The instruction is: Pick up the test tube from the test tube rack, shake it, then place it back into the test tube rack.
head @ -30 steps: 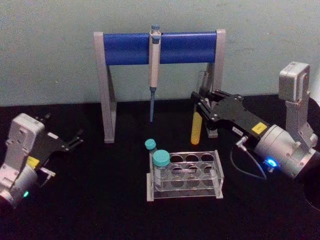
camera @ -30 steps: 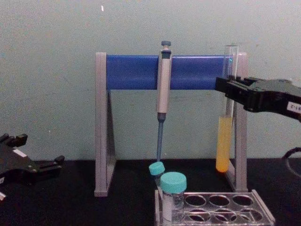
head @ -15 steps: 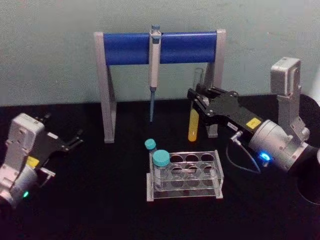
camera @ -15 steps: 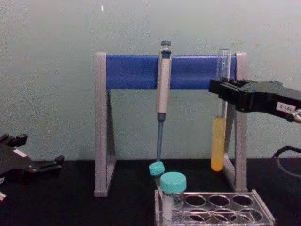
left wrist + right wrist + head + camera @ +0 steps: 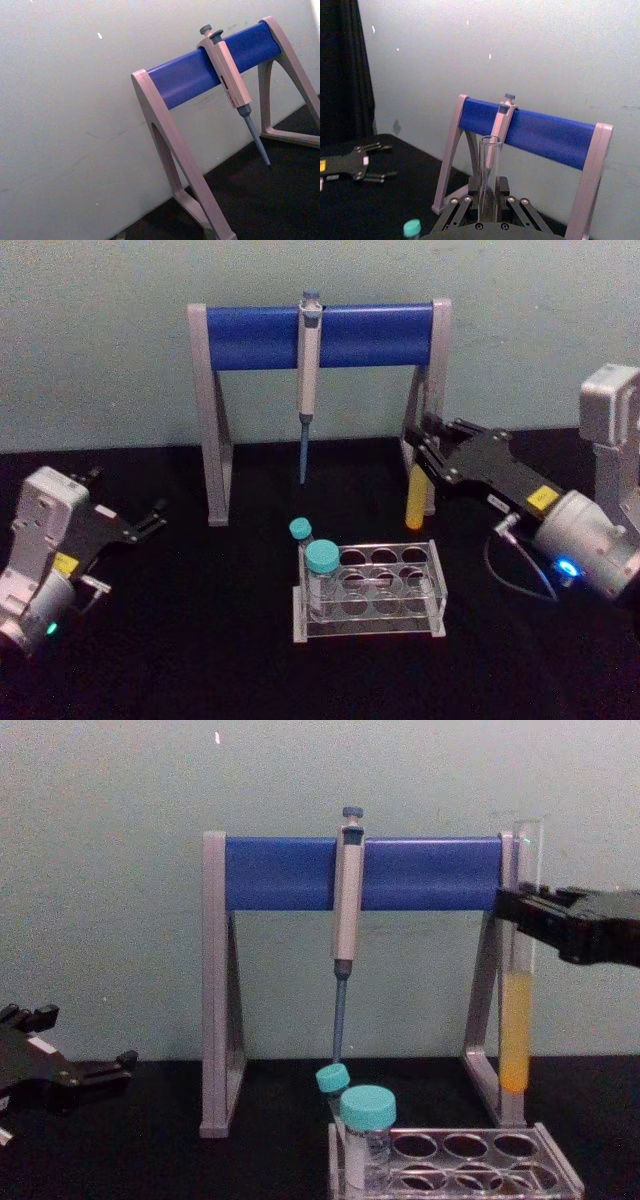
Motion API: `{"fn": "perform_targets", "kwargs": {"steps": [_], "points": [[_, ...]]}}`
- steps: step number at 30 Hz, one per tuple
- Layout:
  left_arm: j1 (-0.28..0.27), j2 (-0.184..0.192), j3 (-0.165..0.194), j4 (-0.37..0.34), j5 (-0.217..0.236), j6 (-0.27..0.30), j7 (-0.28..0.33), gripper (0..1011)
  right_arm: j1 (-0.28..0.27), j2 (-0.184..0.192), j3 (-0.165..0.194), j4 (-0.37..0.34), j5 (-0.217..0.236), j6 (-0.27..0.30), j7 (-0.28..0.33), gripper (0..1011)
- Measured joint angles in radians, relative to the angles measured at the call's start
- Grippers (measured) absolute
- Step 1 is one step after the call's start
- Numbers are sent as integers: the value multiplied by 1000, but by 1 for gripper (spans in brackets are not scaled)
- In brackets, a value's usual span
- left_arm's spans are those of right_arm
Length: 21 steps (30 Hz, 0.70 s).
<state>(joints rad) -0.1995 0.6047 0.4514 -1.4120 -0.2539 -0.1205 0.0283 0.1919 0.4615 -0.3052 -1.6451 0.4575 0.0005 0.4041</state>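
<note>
My right gripper (image 5: 421,443) is shut on the test tube (image 5: 413,502), a clear glass tube with yellow liquid in its lower part, and holds it upright in the air. The tube hangs behind the right end of the test tube rack (image 5: 437,585), just in front of the stand's right leg. From the chest the tube (image 5: 517,1030) sits well above the rack (image 5: 560,1172), with the gripper (image 5: 512,907) clamped around its upper half. The right wrist view looks down at the tube's open mouth (image 5: 489,165) between the fingers. My left gripper (image 5: 128,498) rests open at the far left of the table.
A grey-and-blue pipette stand (image 5: 320,335) spans the back, with a grey pipette (image 5: 308,370) hanging from its bar. Two teal-capped vials (image 5: 322,562) stand at the rack's left end. The other rack holes hold nothing. The table top is black.
The right gripper with the test tube swung a little to the left, then back to the right past where it started. The left arm stayed still.
</note>
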Motion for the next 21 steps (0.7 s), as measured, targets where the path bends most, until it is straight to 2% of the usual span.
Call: {"fn": "perform_targets", "kwargs": {"steps": [4,10,16,21], "points": [[0,0,0,0,0,0,0,1001,-50,27,10,-44,7,10,7,229],[0,0,0,0,0,0,0,1001,-73,31,-3,-63,26,15,32,229],[0,0,0,0,0,0,0,1001,-30,-2,-41,-29,42,11,58,229],[0,0,0,0,0,0,0,1001,33,-43,-62,34,49,-8,63,228]]}}
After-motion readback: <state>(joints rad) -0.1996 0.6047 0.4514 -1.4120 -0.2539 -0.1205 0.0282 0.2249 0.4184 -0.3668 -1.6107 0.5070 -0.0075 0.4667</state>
